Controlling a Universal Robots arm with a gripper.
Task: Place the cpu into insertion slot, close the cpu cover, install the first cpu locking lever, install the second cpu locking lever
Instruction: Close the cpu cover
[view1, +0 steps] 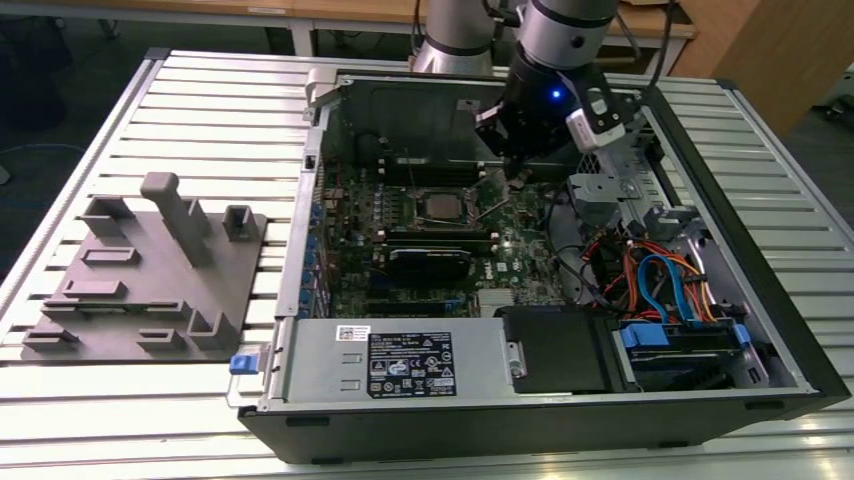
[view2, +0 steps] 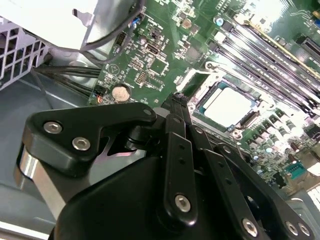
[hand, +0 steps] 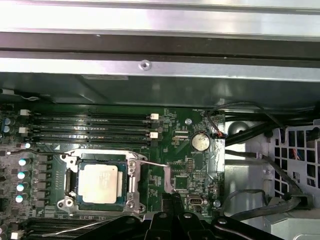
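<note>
Fixture (view1: 147, 270): grey moulded plate with upright posts, lying on the slatted table (view1: 80, 120) at the exterior view's left, well apart from the case.

Case (view1: 534, 410): open tower on its side, spanning the centre and right of the exterior view, with the green board (view1: 350, 230) on its floor.

Cpu (view1: 437, 205): seated in the slot (hand: 131, 197), pale metal face up, at the upper middle of the board in the exterior view. It also shows in both wrist views (hand: 100, 182) (view2: 230, 107).

Cover (hand: 102, 153): silvery frame that appears to lie flat around the cpu, whose face shows through its window.

Lever (hand: 155, 163): thin wire rod running out from the socket's corner toward the gripper (whether it is latched cannot be told).

Second lever (hand: 75, 227): another thin rod along the socket's other side, partly hidden by the gripper's links.

Gripper (view1: 513, 176): black, hanging over the board just to the right of the cpu in the exterior view. Its fingers are drawn together with nothing seen between them, in both wrist views (hand: 172, 196) (view2: 176, 99). The tips are near the lever's free end, and contact cannot be told.

Coin cell (hand: 201, 141): round, on the board beside the gripper.

Cables (view1: 661, 280): blue and orange, at the exterior view's right.
</note>
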